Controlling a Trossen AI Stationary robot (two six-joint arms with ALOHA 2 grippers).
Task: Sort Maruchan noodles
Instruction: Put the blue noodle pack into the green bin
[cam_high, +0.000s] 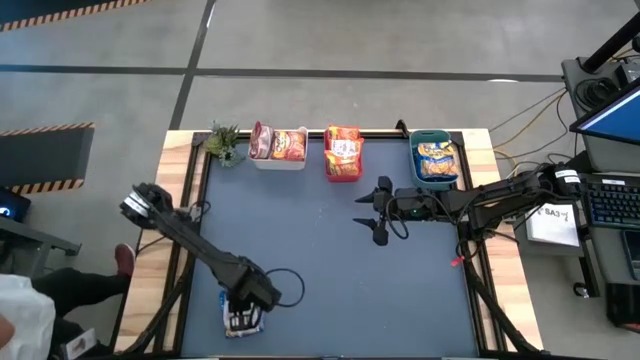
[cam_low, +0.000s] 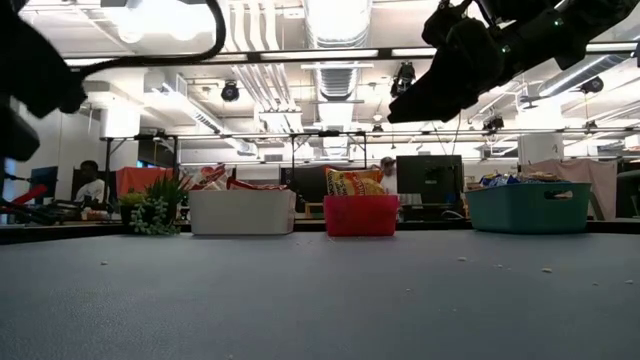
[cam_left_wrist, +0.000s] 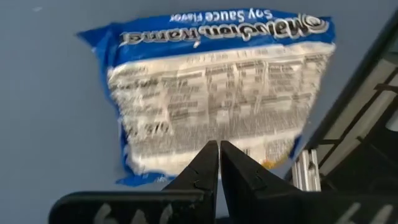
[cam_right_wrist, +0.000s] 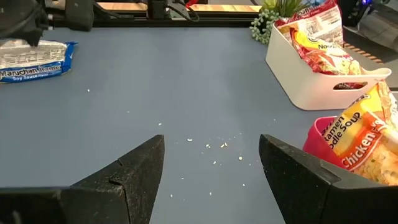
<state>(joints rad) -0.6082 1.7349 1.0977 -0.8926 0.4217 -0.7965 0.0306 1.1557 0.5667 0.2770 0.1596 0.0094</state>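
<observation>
One blue-and-white Maruchan packet (cam_left_wrist: 217, 93) lies flat, printed back up, near the table's front left corner (cam_right_wrist: 34, 59). My left gripper (cam_left_wrist: 219, 163) is shut and points steeply down over the packet's edge (cam_high: 243, 316). I see no touch. My right gripper (cam_right_wrist: 211, 168) hangs open over the table's right middle (cam_high: 372, 212), pointing toward the left edge, with nothing between its fingers. More packets stand in the white bin (cam_high: 278, 150), the red bin (cam_high: 343, 155) and the teal bin (cam_high: 436, 160) along the far edge.
A small green plant (cam_high: 224, 145) stands at the far left, beside the white bin. Crumbs dot the grey mat (cam_right_wrist: 214, 146). The table's dark frame rail (cam_left_wrist: 348, 137) runs close beside the packet. A small red thing (cam_high: 456, 262) lies near the right edge.
</observation>
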